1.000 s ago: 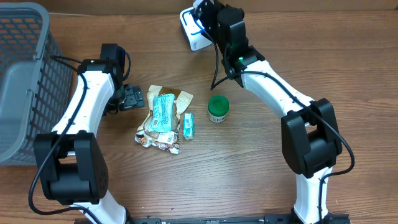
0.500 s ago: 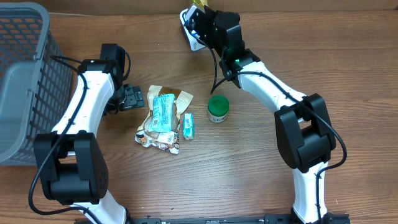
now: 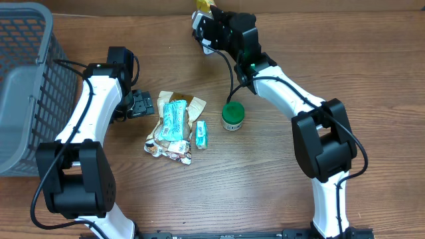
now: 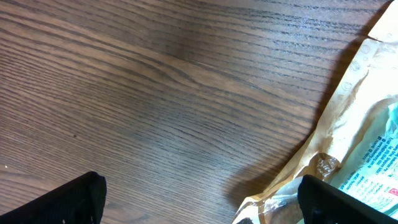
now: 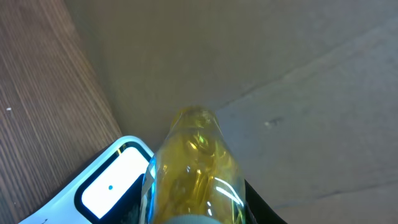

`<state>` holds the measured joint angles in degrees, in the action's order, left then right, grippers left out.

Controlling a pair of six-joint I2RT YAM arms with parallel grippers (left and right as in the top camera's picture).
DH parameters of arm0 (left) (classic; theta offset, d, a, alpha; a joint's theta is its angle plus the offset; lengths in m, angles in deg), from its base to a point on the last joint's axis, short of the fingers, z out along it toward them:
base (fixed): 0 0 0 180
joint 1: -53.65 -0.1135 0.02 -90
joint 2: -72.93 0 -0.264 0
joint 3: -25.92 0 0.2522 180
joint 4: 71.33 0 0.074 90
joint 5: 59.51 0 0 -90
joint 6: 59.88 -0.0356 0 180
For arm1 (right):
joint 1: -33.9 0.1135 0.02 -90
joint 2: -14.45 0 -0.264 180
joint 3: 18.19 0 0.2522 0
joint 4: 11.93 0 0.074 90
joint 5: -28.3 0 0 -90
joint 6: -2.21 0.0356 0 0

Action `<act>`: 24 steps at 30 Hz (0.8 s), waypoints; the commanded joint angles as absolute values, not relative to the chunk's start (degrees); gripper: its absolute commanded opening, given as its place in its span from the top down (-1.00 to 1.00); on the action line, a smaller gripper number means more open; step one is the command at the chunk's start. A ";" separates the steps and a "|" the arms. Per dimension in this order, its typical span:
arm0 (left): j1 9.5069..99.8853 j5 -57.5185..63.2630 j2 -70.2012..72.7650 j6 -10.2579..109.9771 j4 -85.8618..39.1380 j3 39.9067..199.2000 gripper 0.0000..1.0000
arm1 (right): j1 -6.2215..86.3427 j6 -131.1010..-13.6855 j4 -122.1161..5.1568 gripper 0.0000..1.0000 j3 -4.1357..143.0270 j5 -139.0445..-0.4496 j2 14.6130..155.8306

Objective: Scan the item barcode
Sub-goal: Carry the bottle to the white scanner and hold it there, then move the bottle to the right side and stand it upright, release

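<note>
Right now my right fingers (image 3: pixel 210 26) are closed around a small bottle (image 5: pixel 196 162) of yellow liquid. They hold it at the far edge of the table (image 3: pixel 265 179), just above the white scanner (image 5: pixel 115 183). My left fingers (image 3: pixel 141 104) are spread wide and hold nothing. They sit low over the table beside a pile of snack packets (image 3: pixel 174 126). A green-lidded jar (image 3: pixel 232 116) stands near the pile.
</note>
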<state>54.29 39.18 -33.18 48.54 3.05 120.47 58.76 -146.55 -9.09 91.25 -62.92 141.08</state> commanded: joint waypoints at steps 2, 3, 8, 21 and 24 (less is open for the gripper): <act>53.99 39.61 -32.72 48.12 3.03 121.37 -0.99 | 57.93 -149.40 -6.71 0.92 92.30 -65.30 144.07; 53.99 39.61 -32.72 48.12 3.01 121.37 -0.99 | 57.93 -149.42 -5.84 0.92 92.30 -65.36 144.38; 53.99 39.61 -32.72 48.12 3.03 121.37 -0.99 | 57.93 -149.40 -2.82 0.92 92.30 -66.06 145.97; 53.99 39.61 -32.72 48.12 3.01 121.37 -0.99 | 57.60 -143.65 -2.80 0.92 92.30 -66.13 146.26; 53.99 39.61 -32.72 48.12 3.01 121.37 -0.99 | 57.49 -143.28 -2.78 0.93 92.30 -66.09 146.26</act>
